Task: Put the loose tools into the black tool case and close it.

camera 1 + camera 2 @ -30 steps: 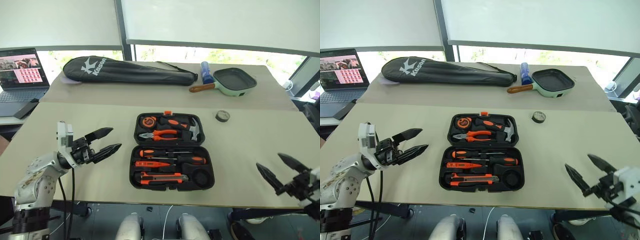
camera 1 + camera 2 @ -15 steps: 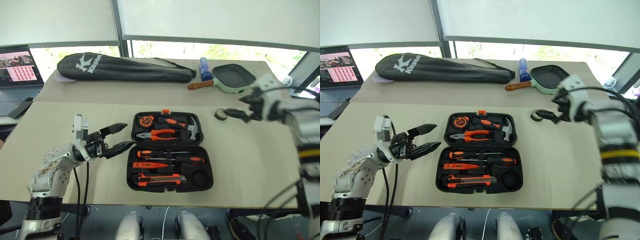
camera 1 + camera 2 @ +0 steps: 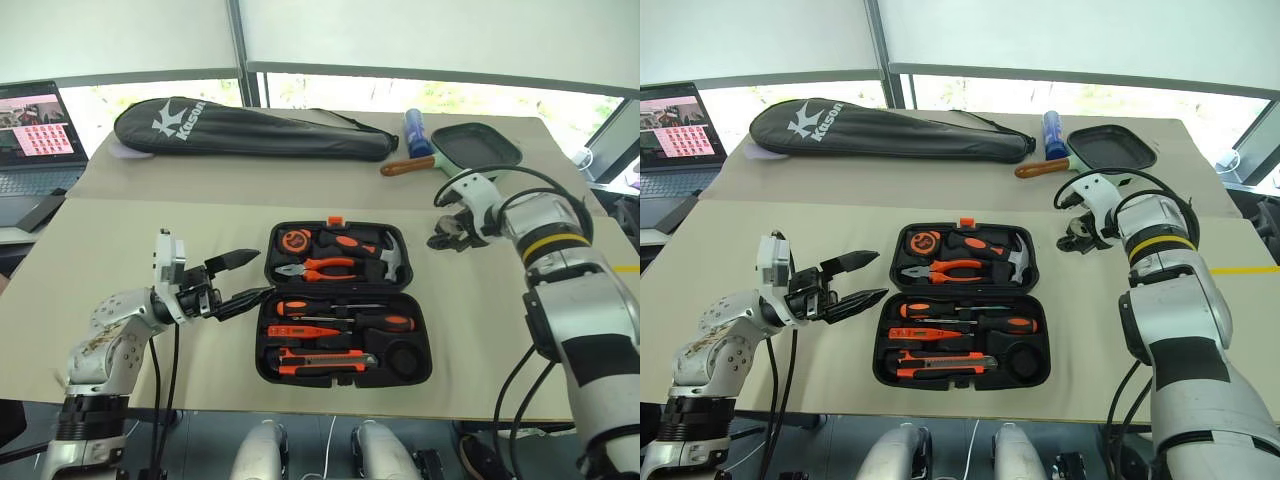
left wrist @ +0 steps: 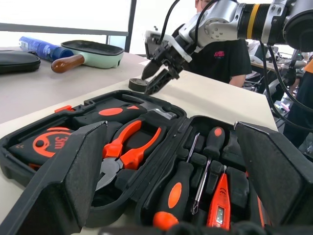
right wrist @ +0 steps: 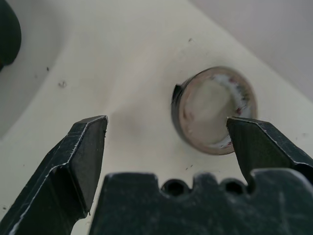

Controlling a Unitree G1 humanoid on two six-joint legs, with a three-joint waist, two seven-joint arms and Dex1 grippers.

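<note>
Tape roll [image 3: 441, 242], small and dark, lies flat on the table [image 3: 120, 240] at about 2 o'clock from the black tool case [image 3: 340, 300], its hole facing up. The case lies open with its two halves stacked away from the robot and its long axis across the table; the screwdrivers [image 3: 345, 320] in the near half lie along that axis, tips pointing opposite ways. A second ago the right gripper [image 3: 447, 235] hung off the table's near right corner; now it hovers, open, right over the roll. In the right wrist view its fingers [image 5: 78, 147] stand wide, one overlapping the roll's rim. In the left wrist view the left gripper's open fingers [image 4: 73, 171] frame the case.
</note>
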